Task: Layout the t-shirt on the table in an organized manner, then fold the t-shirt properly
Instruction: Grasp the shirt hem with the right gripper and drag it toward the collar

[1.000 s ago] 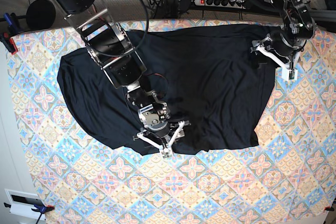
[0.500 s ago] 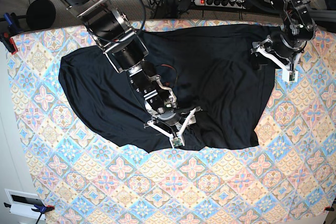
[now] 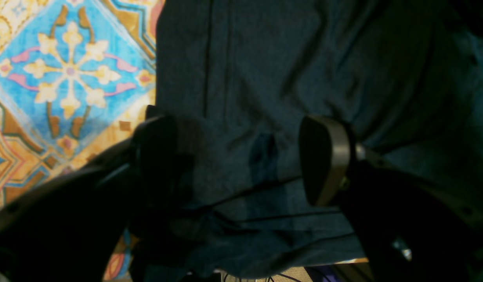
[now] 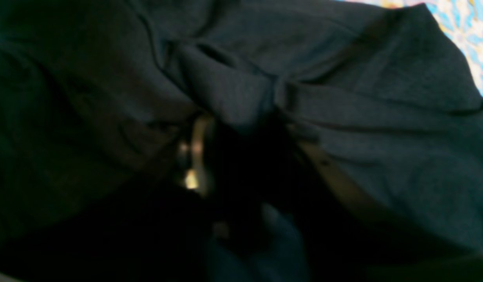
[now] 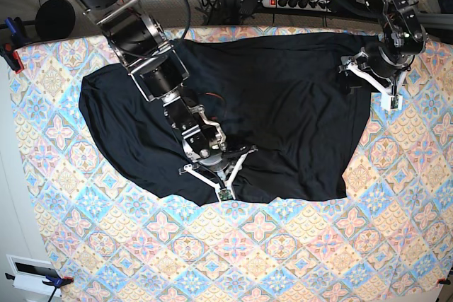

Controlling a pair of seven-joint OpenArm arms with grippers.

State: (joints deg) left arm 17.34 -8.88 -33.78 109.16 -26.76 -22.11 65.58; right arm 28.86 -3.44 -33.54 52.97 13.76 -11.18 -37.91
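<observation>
Only your right arm is on the t-shirt (image 5: 283, 104) right now, and it's spread wide but wonky across the far half of the table (image 5: 318, 245), with its far edge along the table's far edge and the near hem wavy and rumpled. You're still in the layout stage as I read it, not folding yet. Your right gripper (image 5: 216, 167) is down in the cloth just inside the near hem. The right wrist view shows a ridge of fabric bunched up at the jaws, but it's too dark and blurry, so I can't tell whether they've actually bitten or are just part closed around it. Your left gripper (image 5: 368, 76) is wide open, hovering over the shirt's edge by the far corner on its own side, with nothing pinched; the left wrist view shows both fingers (image 3: 323, 156) well apart over the hem. To do this bit well, I'd make sure the right side has a single layer of hem rather than a wad, then close the left one on its edge too before pulling. Drag low and slow toward the near edge so the cloth slides flat instead of rucking, and keep tension between the two grips so the hem ends up straight. Compared with a second ago, the right arm has wandered a little along the near hem and back, and the cloth around it looks more gathered. The left arm hasn't budged.
</observation>
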